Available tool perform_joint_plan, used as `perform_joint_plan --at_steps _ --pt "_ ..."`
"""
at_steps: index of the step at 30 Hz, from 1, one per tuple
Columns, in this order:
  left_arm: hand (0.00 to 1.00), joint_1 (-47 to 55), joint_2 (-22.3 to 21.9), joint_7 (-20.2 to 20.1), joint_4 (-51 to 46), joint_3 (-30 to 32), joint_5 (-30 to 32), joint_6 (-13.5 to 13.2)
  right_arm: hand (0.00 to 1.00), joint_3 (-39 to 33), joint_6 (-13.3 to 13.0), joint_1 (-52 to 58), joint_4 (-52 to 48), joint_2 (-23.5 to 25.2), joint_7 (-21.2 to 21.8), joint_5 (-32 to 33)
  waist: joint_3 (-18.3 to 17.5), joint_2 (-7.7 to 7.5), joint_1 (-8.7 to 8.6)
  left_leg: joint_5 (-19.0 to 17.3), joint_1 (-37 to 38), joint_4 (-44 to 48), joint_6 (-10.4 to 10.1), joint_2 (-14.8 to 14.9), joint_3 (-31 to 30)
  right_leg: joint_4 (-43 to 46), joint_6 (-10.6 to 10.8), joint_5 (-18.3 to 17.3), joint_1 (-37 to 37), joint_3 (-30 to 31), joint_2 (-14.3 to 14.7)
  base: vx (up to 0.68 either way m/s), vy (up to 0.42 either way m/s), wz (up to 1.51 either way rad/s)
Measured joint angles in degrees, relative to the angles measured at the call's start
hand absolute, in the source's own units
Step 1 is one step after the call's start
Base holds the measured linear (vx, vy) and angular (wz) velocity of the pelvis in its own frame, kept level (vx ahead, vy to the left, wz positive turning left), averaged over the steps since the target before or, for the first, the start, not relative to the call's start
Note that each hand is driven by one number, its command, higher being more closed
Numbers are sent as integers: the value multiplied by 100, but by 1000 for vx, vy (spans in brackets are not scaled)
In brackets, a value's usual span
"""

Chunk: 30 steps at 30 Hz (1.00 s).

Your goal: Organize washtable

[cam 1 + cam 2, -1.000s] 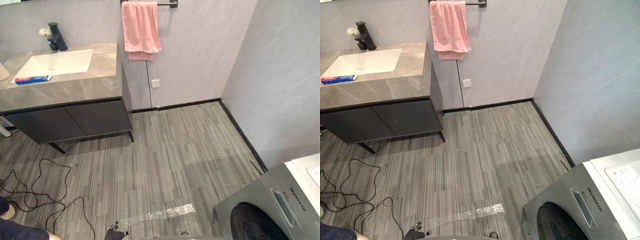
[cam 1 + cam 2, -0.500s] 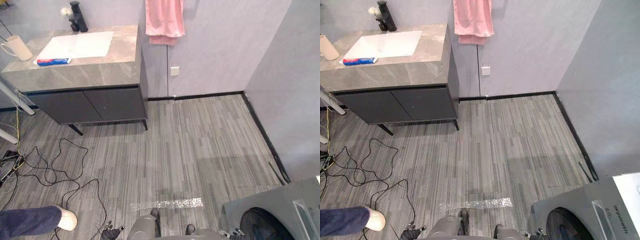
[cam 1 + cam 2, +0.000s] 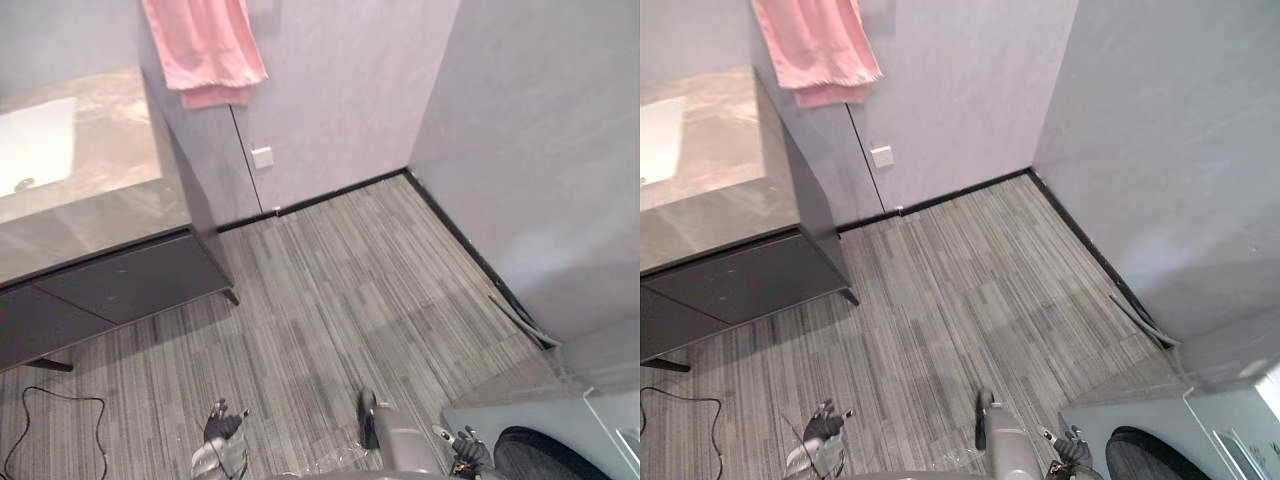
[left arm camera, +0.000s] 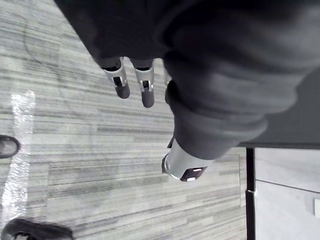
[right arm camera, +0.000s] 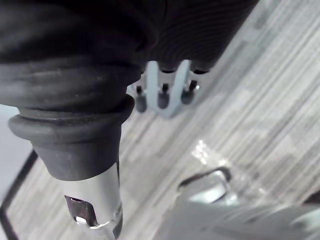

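The washtable (image 3: 105, 175), a grey stone top over dark cabinet doors, stands at the far left against the wall, about a step away from me. Part of its white sink (image 3: 30, 145) shows at the view's edge. Nothing lies on the stretch of counter in view. My left hand (image 3: 222, 438) hangs low over the striped floor, its fingers (image 4: 122, 82) relaxed and straight with nothing in them. My right hand (image 3: 465, 450) hangs beside the washing machine, its fingers (image 5: 162, 95) likewise loose and holding nothing.
A pink towel (image 3: 205, 50) hangs on the wall beside the washtable, with a white wall socket (image 3: 262, 157) below it. A grey washing machine (image 3: 560, 430) stands at the lower right. A thin hose (image 3: 515, 315) lies along the right wall's skirting.
The camera has swung right, so the washtable has slid to the left edge; the toothpaste tube, cup and tap have left the view, and so has a person's shoe. Both hands still hang loose.
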Motion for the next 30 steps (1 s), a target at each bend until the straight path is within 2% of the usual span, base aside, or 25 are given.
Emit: perform_joint_plan --at_steps 1,2,3,4,5,6,8,9,10,11,12,14,15,16,17,18,19,20,21,23,24,26,28,29,30 --pt "0 42 -67 -1 -12 132 13 -4 0 -15 3 40 60 -2 -1 -3 -53 -28 28 68 88 112 -142 142 -120 134 -289 78 88 -52 85 642 -198 18" --pt "0 62 -133 0 -12 300 44 8 0 -48 -10 22 57 45 4 -5 -21 -47 50 216 61 432 -283 232 -241 409 -422 -143 165 -77 79 752 -248 13" --pt "0 71 -199 -2 -12 380 93 15 0 -77 -10 15 50 45 10 -5 1 -27 65 251 11 735 -265 296 -318 542 -509 -222 219 -85 87 451 -192 25" --pt "0 85 -307 0 -21 459 149 15 0 -131 -7 32 45 25 19 -6 5 29 75 336 -179 1462 -140 437 -442 594 -614 -316 402 -94 95 545 -202 41" --pt "0 119 -397 -2 -81 514 157 17 0 -80 -7 52 9 14 17 -11 21 38 105 697 -594 2794 144 667 -520 496 -643 -418 791 -85 81 621 -187 58" --pt "0 174 -433 -6 -213 539 156 15 0 13 -12 73 -77 35 18 -26 44 6 105 747 -989 4024 223 978 -578 340 -737 -541 1237 -68 81 593 -162 50" --pt "0 240 -424 -2 -412 492 154 13 0 249 -20 52 -199 71 17 -25 77 -111 189 707 -1652 5178 213 1244 -599 11 -813 -684 1868 -34 56 343 -88 23" --pt "0 259 -401 -5 -438 429 154 12 0 275 -23 18 -199 68 28 -26 69 -170 262 689 -1834 5266 239 1201 -628 -141 -814 -763 2027 30 5 459 -37 -9" --pt "0 294 -419 3 -503 301 129 9 0 328 -14 -128 -191 61 13 -17 70 -173 400 496 -2384 4883 100 1006 -716 -556 -662 -970 2441 87 -132 432 52 -11" --pt "0 290 -444 16 -512 174 96 1 0 289 -12 -155 -186 53 8 -7 100 -128 423 420 -2589 4224 91 873 -691 -713 -626 -993 2642 61 -207 539 146 18" --pt "0 304 -487 33 -585 40 41 -14 0 217 -19 -121 -201 58 -24 7 56 -82 415 466 -2726 2962 23 463 -637 -901 -425 -1159 2897 -81 -451 386 200 41" --pt "0 380 -571 42 -582 -160 -16 -52 0 221 -14 -39 -195 -51 -91 30 -99 167 431 780 -2822 1237 -181 126 -802 -967 -262 -1526 3056 -176 -534 362 224 32" --pt "0 419 -578 57 -578 -137 -20 -55 0 215 -6 -27 -190 -55 -104 29 -124 189 443 1114 -2848 1156 19 74 -863 -963 -239 -1628 3118 -160 -551 488 285 4" --pt "0 595 -527 124 -577 -22 -22 -55 0 127 0 74 -189 36 -99 24 -396 3 456 1275 -2815 1157 365 -240 -843 -1029 -200 -1784 3239 -115 -789 486 219 -6" --pt "0 642 -522 136 -577 -5 -22 -50 0 58 -10 175 -203 81 -86 21 -519 -31 450 1186 -2748 1121 484 -306 -811 -772 -91 -1791 3155 -80 -829 624 242 -14" --pt "0 629 -565 164 -567 160 -13 -17 0 87 -12 211 -285 209 -89 19 -415 -203 469 1026 -2448 1077 525 -442 -703 557 62 -1771 2728 100 -978 543 170 -18" --pt "0 613 -517 236 -573 208 9 -11 0 130 -14 287 -427 279 -95 22 -380 -267 454 906 -2087 958 621 -558 -712 2104 198 -1460 2120 269 -1068 517 179 -13" --pt "0 601 -471 286 -574 183 28 6 0 217 -17 336 -491 332 -87 22 -351 -334 422 794 -1848 935 643 -609 -744 2963 140 -1383 1743 339 -1049 624 190 -8" --pt "0 556 -473 361 -606 4 103 4 0 376 -34 465 -704 355 -79 52 -327 -291 417 607 -1366 825 597 -591 -759 3439 118 -1446 1261 291 -973 538 143 -1" --pt "0 489 -424 402 -671 -402 233 -4 0 560 -57 491 -840 302 -99 60 -314 -242 324 532 -877 583 504 -541 -858 2955 166 -1617 1079 83 -879 526 96 21" --pt "0 467 -394 409 -1048 -839 238 -2 0 839 -74 564 -1161 274 -123 97 -325 -204 195 511 -602 409 467 -430 -1006 2141 222 -1662 929 26 -656 417 36 50" --pt "0 404 -371 395 -1811 -1488 303 -54 0 1098 -145 592 -1785 278 -184 167 -328 -155 70 428 -472 320 323 -247 -1197 676 299 -1358 587 263 -304 516 -19 55" --pt "0 271 -381 361 -2389 -1907 349 -78 0 1253 -199 598 -2454 260 -232 188 -293 -121 -26 330 -360 290 158 -142 -1368 -704 197 -314 352 481 -108 663 -85 46" --pt "0 274 -442 368 -2726 -2053 348 -84 0 1345 -229 642 -2913 231 -235 183 -283 -100 -122 265 -179 272 48 -113 -1512 -1390 200 657 469 516 -106 1122 -248 46" --pt "0 241 -566 410 -3419 -2293 359 -93 0 1605 -256 587 -4174 43 -263 11 -197 149 -171 437 -153 998 -340 132 -1640 -859 -161 748 568 300 4 1091 -271 53"
